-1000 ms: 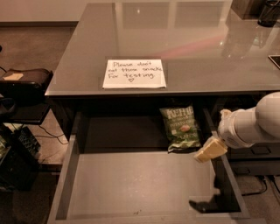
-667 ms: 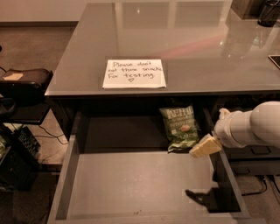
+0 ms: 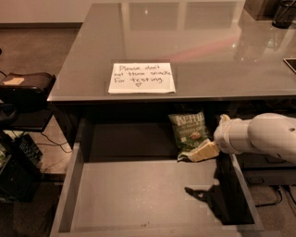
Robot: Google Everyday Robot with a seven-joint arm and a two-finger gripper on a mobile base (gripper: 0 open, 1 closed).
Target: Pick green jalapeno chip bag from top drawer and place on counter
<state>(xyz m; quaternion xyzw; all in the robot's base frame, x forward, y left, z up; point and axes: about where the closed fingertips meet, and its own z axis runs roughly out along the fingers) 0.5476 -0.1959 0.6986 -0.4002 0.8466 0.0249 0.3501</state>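
The green jalapeno chip bag (image 3: 189,132) leans at the back right of the open top drawer (image 3: 129,194), just under the counter's front edge. The counter (image 3: 194,51) is glossy grey and bears a white handwritten note (image 3: 141,77). My gripper (image 3: 202,151), cream-coloured at the end of the white arm (image 3: 259,136), reaches in from the right. It sits low in the drawer at the bag's lower right corner, touching or nearly touching it. The arm casts a dark shadow on the drawer floor (image 3: 208,194).
A black case (image 3: 25,88) rests on a low stand left of the counter, with cables and dark gear on the floor below it. Dark objects (image 3: 282,11) stand at the counter's far right corner. The drawer's right wall (image 3: 243,190) runs below the arm.
The arm and gripper have moved left, closer to the bag's lower right corner. The shadow on the drawer floor has shifted left with it. The bag has not moved.
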